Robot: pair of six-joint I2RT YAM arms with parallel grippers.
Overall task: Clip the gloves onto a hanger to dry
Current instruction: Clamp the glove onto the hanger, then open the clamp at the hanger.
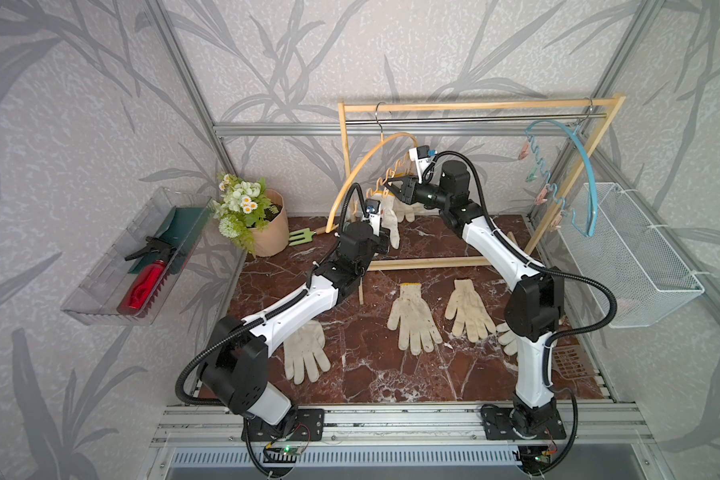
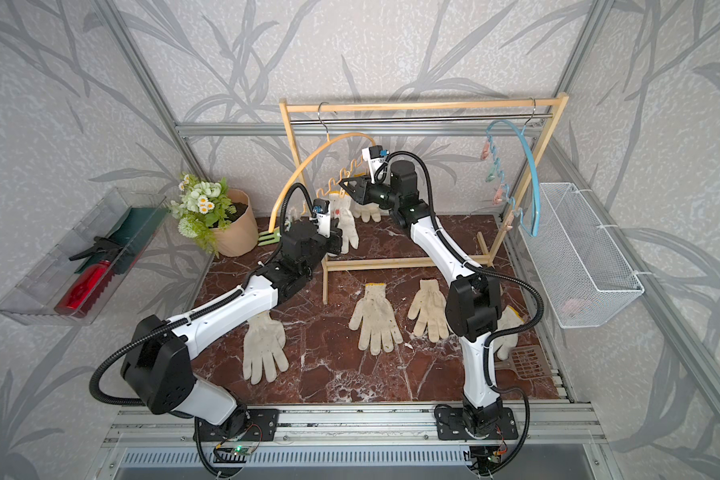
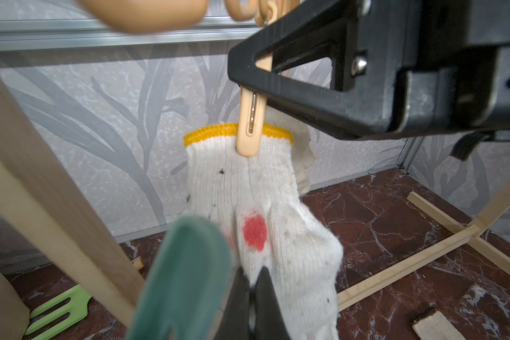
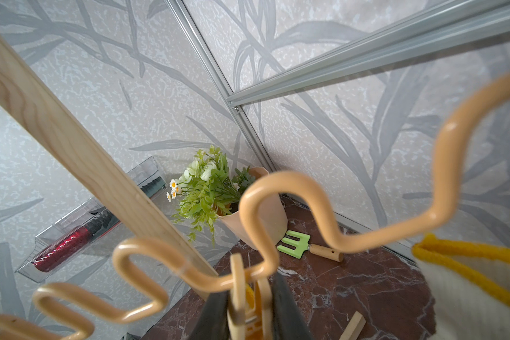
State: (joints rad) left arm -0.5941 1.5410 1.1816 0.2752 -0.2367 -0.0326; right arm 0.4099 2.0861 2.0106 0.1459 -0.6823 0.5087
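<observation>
The orange hanger (image 1: 364,160) hangs on the wooden rack. An off-white glove (image 3: 265,182) with a yellow cuff hangs from a hanger clip (image 3: 248,129) that lies over its cuff. My left gripper (image 3: 252,282) is shut on this glove's lower part (image 1: 392,226). My right gripper (image 4: 249,309) is shut on the clip's upper end (image 4: 237,294), under the hanger's wavy bar (image 4: 330,235). A second glove (image 1: 406,210) hangs just behind. More gloves lie flat on the table: (image 1: 414,318), (image 1: 468,309), (image 1: 306,353). Another glove (image 1: 508,338) is partly hidden by my right arm.
A blue hanger (image 1: 587,166) with pastel clips hangs at the rack's (image 1: 474,106) right end, next to a white wire basket (image 1: 632,257). A flower pot (image 1: 267,228) and green fork (image 1: 302,237) stand back left. A clear tray (image 1: 100,307) on the left wall holds a red bottle.
</observation>
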